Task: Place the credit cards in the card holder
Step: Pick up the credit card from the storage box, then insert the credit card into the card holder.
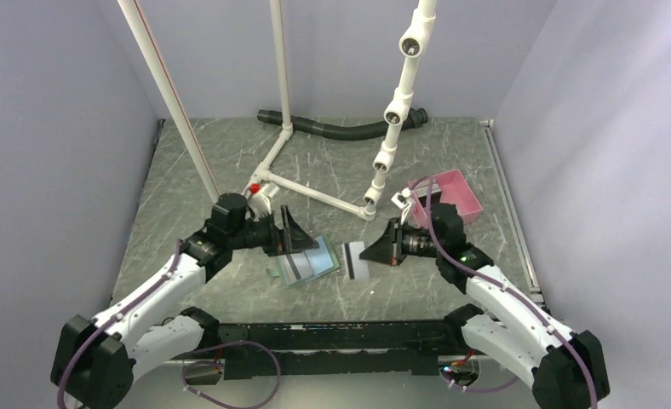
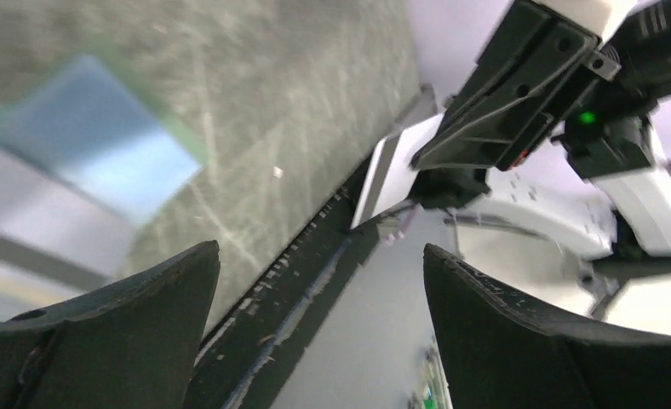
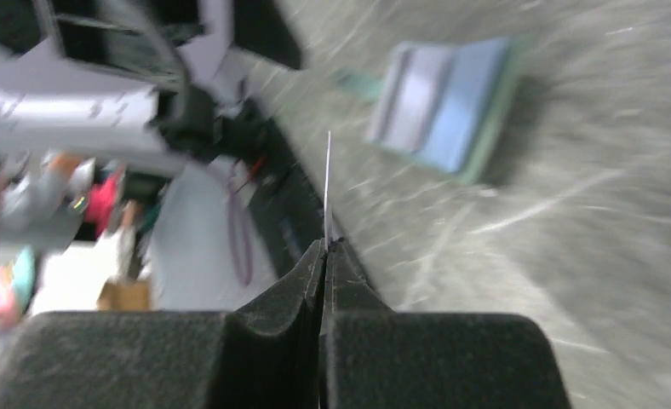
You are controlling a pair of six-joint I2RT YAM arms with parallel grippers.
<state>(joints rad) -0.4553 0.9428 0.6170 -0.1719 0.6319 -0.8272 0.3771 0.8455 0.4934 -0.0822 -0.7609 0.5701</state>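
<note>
Card holder point(image 1: 319, 256) lies open and flat, pale blue inside with a green rim. A grey striped card point(image 1: 294, 267) sits on its left half, possibly tucked in; the view is blurry. Left pincer point(image 1: 294, 243) hangs over the holder's back edge, spread wide and empty. Right pincer point(image 1: 366, 253) is clamped on a pale card point(image 1: 357, 262) just right of the holder. Grey marbled worktop point(image 1: 451, 145), pink tray point(image 1: 467, 201) well right of the holder, white pipes point(image 1: 315, 192), lilac walls point(image 1: 60, 128).

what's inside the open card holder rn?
One grey card with a dark stripe lies on the card holder's pale blue lining. Whether it sits in a slot, or hides more cards beneath, cannot be seen.
</note>
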